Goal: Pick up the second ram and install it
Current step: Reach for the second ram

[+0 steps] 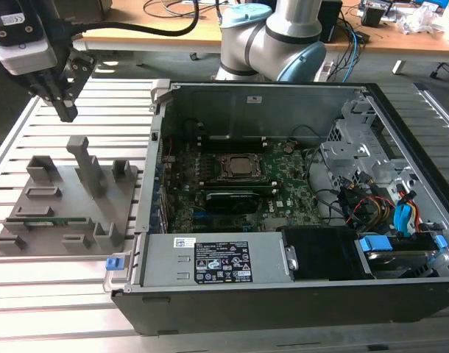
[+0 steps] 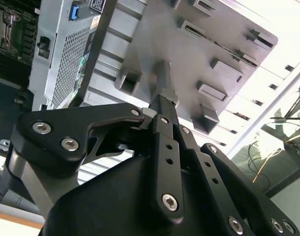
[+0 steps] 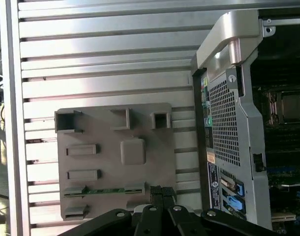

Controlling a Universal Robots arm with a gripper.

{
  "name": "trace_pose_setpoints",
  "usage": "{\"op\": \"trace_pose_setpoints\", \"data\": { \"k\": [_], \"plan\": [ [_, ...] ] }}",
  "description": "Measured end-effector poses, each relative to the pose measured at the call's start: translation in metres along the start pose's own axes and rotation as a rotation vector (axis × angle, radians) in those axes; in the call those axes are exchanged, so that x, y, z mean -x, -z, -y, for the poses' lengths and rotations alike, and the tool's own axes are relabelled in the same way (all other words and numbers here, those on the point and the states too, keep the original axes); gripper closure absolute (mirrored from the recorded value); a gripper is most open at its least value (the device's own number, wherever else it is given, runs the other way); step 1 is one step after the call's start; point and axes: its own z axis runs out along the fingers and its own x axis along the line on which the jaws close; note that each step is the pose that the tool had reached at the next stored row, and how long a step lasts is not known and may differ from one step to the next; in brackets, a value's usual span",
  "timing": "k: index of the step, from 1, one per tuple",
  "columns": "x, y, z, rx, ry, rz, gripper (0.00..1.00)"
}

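The second ram (image 1: pixel 54 220) is a thin green stick lying in a slot near the front of the grey slotted tray (image 1: pixel 110 202). In the first wrist view the ram (image 3: pixel 103 191) sits along the tray's (image 3: pixel 103 130) edge nearest my fingers. My gripper (image 1: pixel 67 112) hangs above the tray's far end, well clear of the ram, on the exterior view's left. Its black fingers (image 3: pixel 162 192) are pressed together with nothing between them. In the second wrist view the gripper (image 2: pixel 163 86) points down at the tray (image 2: pixel 160 34).
An open computer case (image 1: pixel 246 90) lies to the exterior view's right of the tray, with the green motherboard (image 1: pixel 287 198) and its processor socket (image 1: pixel 239 166) exposed. The drive bay and cables (image 1: pixel 386 206) fill its right end. Everything rests on a slatted metal table (image 1: pixel 55 294).
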Motion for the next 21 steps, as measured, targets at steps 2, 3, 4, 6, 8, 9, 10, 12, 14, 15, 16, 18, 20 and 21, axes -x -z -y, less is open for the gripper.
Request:
{"op": "trace_pose_setpoints", "data": {
  "k": [2,3,4,6,8,9,10,12,14,15,16,18,20,21],
  "plan": [
    [-0.0075,0.0002,0.0006,0.0000,0.000,0.0000,0.89],
    [-0.0102,0.0003,0.0007,-0.0001,0.000,-0.0001,0.89],
    [-0.0118,0.0002,0.0009,0.0000,0.000,0.0000,0.89],
    [-0.0154,0.0003,0.0012,0.0000,0.000,0.0000,0.89],
    [-0.0205,0.0004,0.0015,0.0000,0.000,0.0000,0.89],
    [-0.0225,0.0005,0.0017,0.0000,0.000,-0.0001,0.89],
    [-0.0238,0.0005,0.0018,0.0000,0.000,-0.0001,0.89],
    [-0.0269,0.0006,0.0020,0.0000,0.000,0.0000,0.89],
    [-0.0308,0.0007,0.0023,-0.0001,0.000,-0.0001,0.89],
    [-0.0320,0.0007,0.0024,0.0000,0.000,0.0000,0.89],
    [-0.0337,0.0008,0.0025,0.0000,0.000,-0.0001,0.89],
    [-0.0373,0.0008,0.0028,0.0000,0.000,0.0000,0.89],
    [-0.0461,0.0009,0.0034,0.0000,0.000,0.0000,0.89],
    [-0.0474,0.0010,0.0035,-0.0001,0.000,0.0000,0.89]
  ]
}}
